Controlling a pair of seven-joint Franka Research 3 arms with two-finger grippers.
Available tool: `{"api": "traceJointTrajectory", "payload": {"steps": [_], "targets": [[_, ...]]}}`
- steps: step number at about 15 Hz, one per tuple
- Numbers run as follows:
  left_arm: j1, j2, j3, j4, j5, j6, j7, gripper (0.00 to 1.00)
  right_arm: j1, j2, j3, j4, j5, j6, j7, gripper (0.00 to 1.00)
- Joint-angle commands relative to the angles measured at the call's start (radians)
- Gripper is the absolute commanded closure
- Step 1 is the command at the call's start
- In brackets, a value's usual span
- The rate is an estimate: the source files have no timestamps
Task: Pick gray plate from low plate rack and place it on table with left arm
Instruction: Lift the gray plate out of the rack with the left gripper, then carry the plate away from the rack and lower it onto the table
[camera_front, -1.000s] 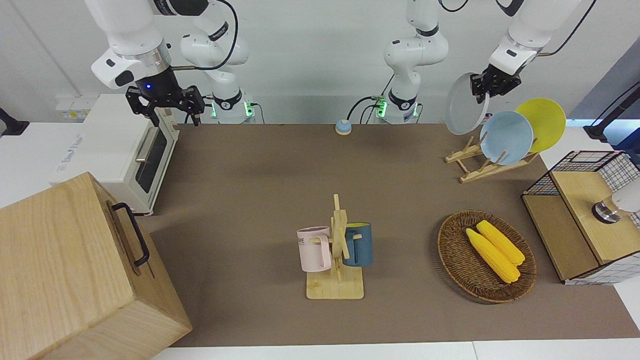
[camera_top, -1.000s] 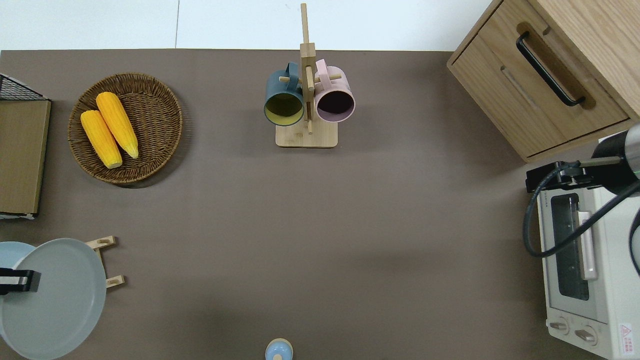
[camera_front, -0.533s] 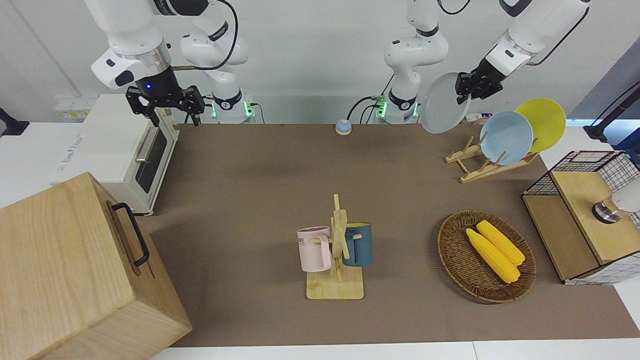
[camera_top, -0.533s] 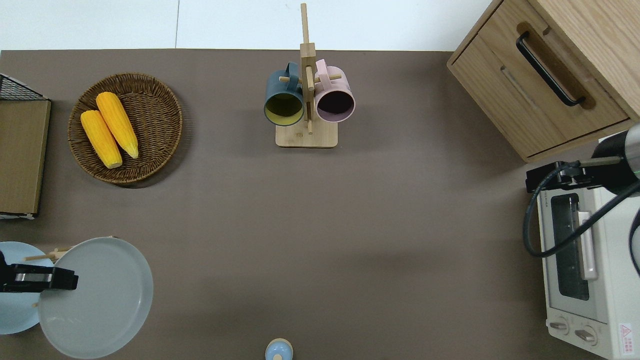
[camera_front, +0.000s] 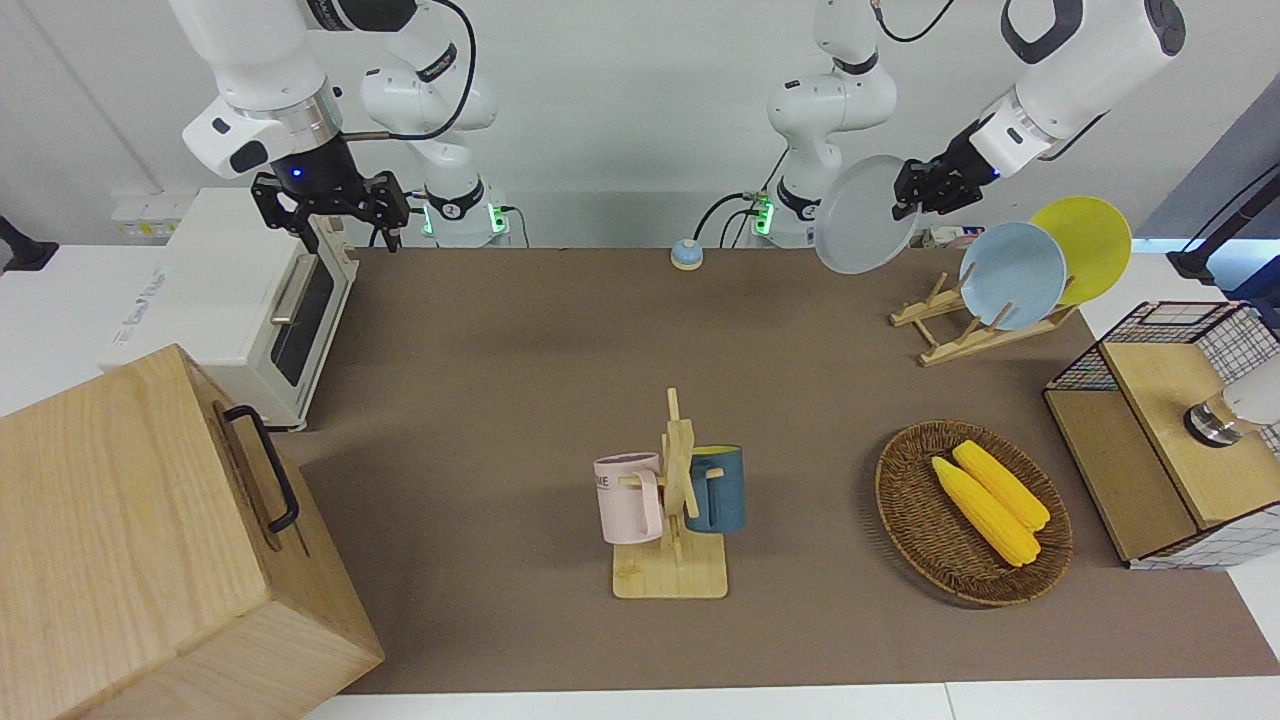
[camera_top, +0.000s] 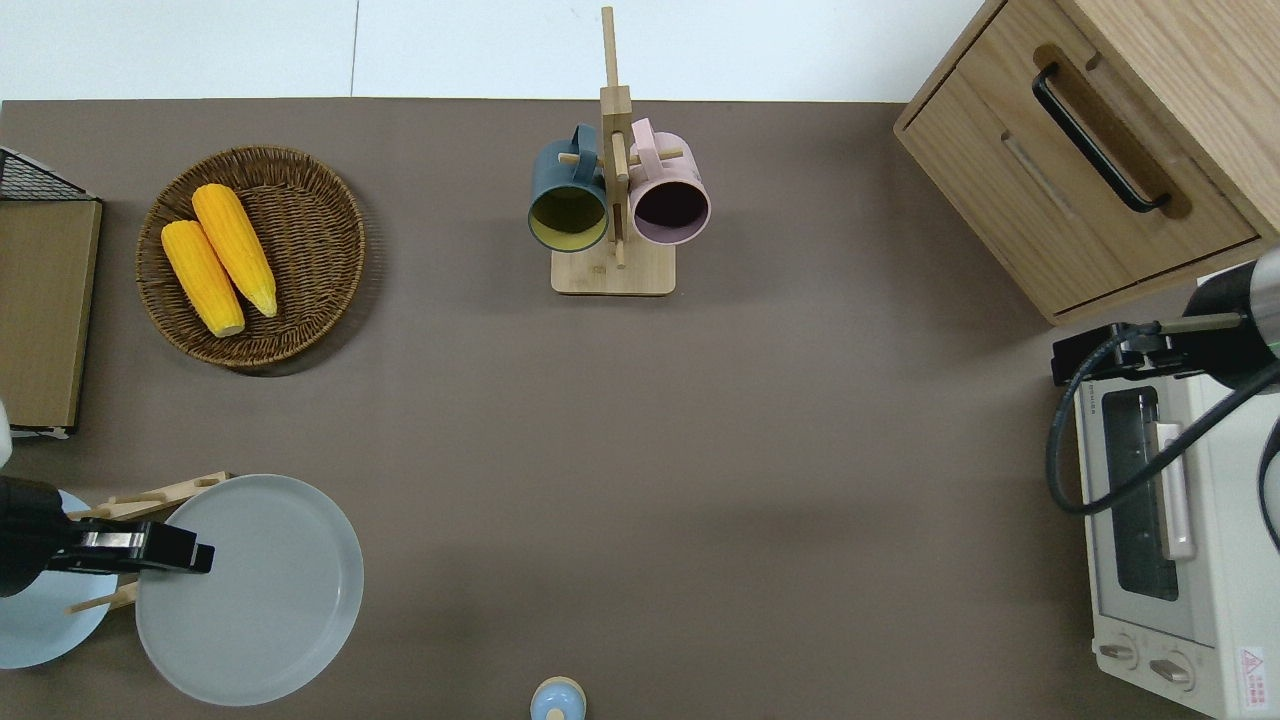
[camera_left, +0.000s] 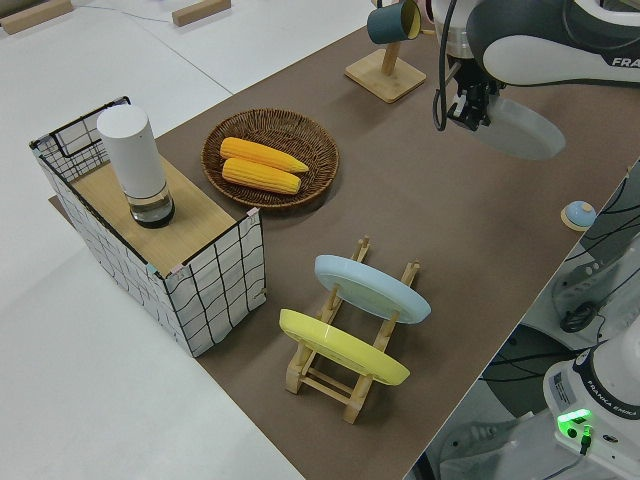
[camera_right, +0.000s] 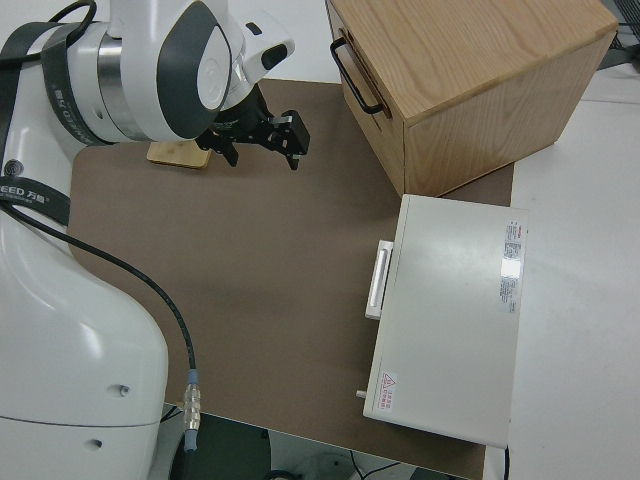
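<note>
My left gripper (camera_front: 912, 192) (camera_top: 185, 557) (camera_left: 470, 108) is shut on the rim of the gray plate (camera_front: 862, 218) (camera_top: 262, 590) (camera_left: 522, 130), which hangs tilted in the air over bare table (camera_top: 640, 450) beside the low plate rack (camera_front: 955, 325) (camera_top: 150, 495) (camera_left: 345, 355), toward the table's middle. The rack's slot nearest the middle stands vacant. A light-blue plate (camera_front: 1012, 275) (camera_left: 372, 288) and a yellow plate (camera_front: 1085, 240) (camera_left: 340, 348) lean in the rack. The right arm is parked, its gripper (camera_front: 335, 215) (camera_right: 265, 135) open.
A wicker basket with two corn cobs (camera_top: 250, 255) lies farther from the robots than the rack. A mug tree (camera_top: 615, 200) holds two mugs mid-table. A wire-and-wood box (camera_front: 1165, 430), a wooden cabinet (camera_front: 150, 540), a white oven (camera_top: 1165, 560) and a small blue knob (camera_top: 557, 698) are also here.
The left gripper has carried the gray plate away from the rack toward the table's middle, and the plate has tilted flatter. The right arm has not moved.
</note>
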Motion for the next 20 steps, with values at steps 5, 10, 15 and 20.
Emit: {"api": "traceJointTrajectory", "payload": {"steps": [5, 10, 15, 20], "targets": [[0.007, -0.015, 0.071, -0.190, -0.081, 0.147, 0.176, 1.00, 0.007, 0.000, -0.006, 0.006, 0.003, -0.001, 0.004, 0.017], [-0.005, -0.020, 0.069, -0.299, -0.111, 0.265, 0.233, 1.00, 0.007, 0.000, -0.006, 0.006, 0.003, -0.002, 0.004, 0.017], [-0.011, -0.018, 0.063, -0.382, -0.137, 0.363, 0.296, 1.00, 0.007, 0.000, -0.006, 0.006, 0.003, -0.001, 0.004, 0.017], [-0.034, -0.014, 0.046, -0.428, -0.136, 0.440, 0.305, 1.00, 0.007, 0.000, -0.006, 0.006, 0.003, -0.002, 0.004, 0.017]]}}
